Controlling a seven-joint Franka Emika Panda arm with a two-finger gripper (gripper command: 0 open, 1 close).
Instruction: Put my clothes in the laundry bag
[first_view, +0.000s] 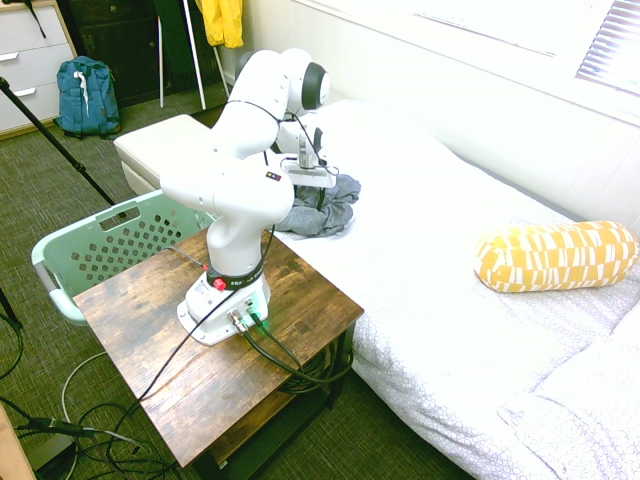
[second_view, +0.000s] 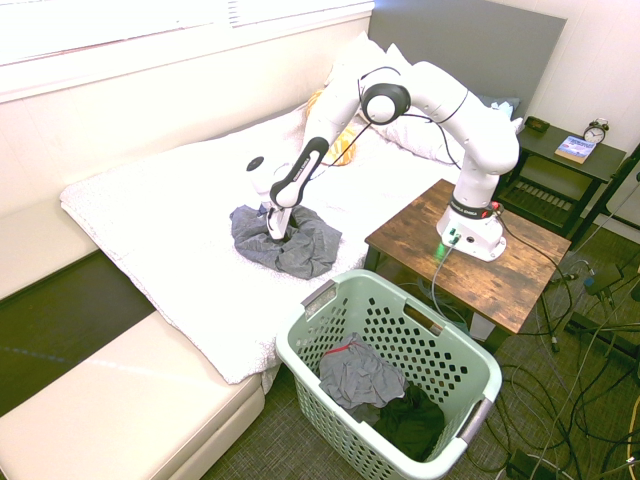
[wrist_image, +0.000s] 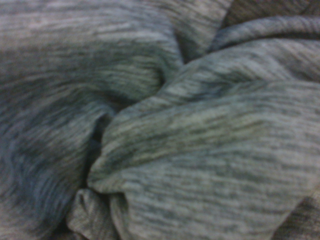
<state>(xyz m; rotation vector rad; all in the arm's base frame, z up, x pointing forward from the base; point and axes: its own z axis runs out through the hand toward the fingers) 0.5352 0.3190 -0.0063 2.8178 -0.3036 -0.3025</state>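
Clothes are what I am after, and one crumpled grey garment (second_view: 285, 243) lies on the white bed (second_view: 170, 215), near the bed's edge closest to the laundry basket (second_view: 395, 385). My pincer (second_view: 275, 228) is down in the middle of that heap, pointing steeply at it. Its tips are sunk among the folds, so the pictures do not show the gap plainly; I judge the jaws spread wide and holding nothing yet, since the cloth lies slack around them and none of it is lifted.

I have come in over the thickest bunch of folds, I think, because a soft heap gives most to pinch where the cloth is gathered. The wrist view shows it from close by: heathered grey knit (wrist_image: 200, 150) with fine streaks, rolled into fat ridges with a dark crease between them. It looks limp and light, likely to drape and trail when raised.

The laundry basket stands on the floor just beside the bed's corner. It is pale mint-green plastic with perforated walls, a rounded rim and grey handle slots, and its mouth is open upward, which suits a drop from above. Inside lie a grey piece with red trim (second_view: 355, 375) and a darker piece (second_view: 410, 425). Beside the basket, the wooden worktop (second_view: 500, 280) carries my base.
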